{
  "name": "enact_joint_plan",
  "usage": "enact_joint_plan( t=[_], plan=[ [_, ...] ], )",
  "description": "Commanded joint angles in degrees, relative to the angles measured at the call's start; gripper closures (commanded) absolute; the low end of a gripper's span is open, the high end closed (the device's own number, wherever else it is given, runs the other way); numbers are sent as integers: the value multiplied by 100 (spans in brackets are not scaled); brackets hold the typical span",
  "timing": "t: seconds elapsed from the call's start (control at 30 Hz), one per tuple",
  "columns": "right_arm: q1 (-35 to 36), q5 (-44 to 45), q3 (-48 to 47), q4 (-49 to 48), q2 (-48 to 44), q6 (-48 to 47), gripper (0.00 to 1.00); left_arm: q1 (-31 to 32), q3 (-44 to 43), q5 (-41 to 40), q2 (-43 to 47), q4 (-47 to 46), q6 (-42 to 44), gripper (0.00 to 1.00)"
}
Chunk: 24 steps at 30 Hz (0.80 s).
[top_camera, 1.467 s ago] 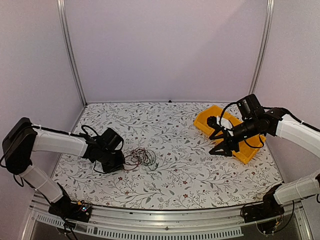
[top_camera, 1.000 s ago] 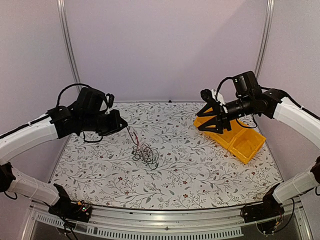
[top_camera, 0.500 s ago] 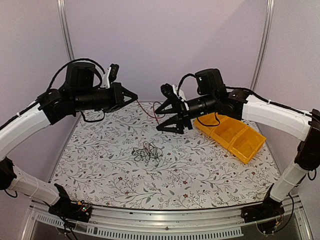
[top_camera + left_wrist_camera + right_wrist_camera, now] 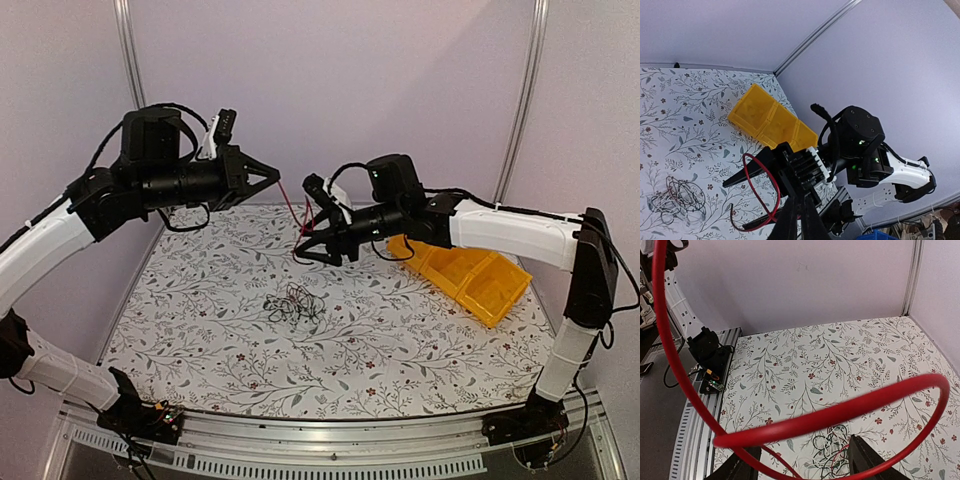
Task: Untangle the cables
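Above the floral table (image 4: 420,340), my left gripper (image 4: 273,178) stays clamped on the red cable (image 4: 296,210), now hoisted clear of the cables (image 4: 292,303) clumped at frame centre. The right gripper (image 4: 312,228), jaws wide, has swung in around its loop. One strand looks freed.

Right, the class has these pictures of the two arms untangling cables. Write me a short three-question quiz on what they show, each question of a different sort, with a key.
1. True or false: the left claw is shut on a red cable, held above the table.
2. Where does the tangled clump of cables lie? A, in the yellow bin; B, on the table; C, hanging in the air.
3. Fill in: the right claw has its jaws ____.
Key: 1 true; 2 B; 3 open.
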<state>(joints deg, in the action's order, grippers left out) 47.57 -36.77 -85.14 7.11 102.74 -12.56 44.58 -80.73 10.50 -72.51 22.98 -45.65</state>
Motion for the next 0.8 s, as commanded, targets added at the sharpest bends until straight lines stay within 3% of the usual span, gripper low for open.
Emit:
enact_joint_plan(
  t=[0.0,0.1,0.3,0.37,0.53,0.63,0.67,0.77],
  plan=[
    [-2,-50,-184,-333,46,464,37,105,-52,-30,38,-163,-67,100],
    [-2,-132,-132,-313,-6,466,44,106,22,-118,90,-192,-67,100],
    [-10,-116,33,-287,-166,406,90,111,260,-190,166,-274,-84,100],
    [-19,-18,98,-231,-269,352,100,105,321,-234,196,-276,-93,100],
    [-204,26,454,-45,-582,154,100,104,429,-399,310,-300,-76,100],
    [-274,-176,659,257,-799,-217,60,99,493,-468,353,-344,-90,100],
    [-275,-318,696,415,-852,-378,52,97,510,-463,353,-364,-95,100],
    [-275,-741,740,683,-1003,-867,43,106,555,-437,336,-453,-140,100]
  ],
)
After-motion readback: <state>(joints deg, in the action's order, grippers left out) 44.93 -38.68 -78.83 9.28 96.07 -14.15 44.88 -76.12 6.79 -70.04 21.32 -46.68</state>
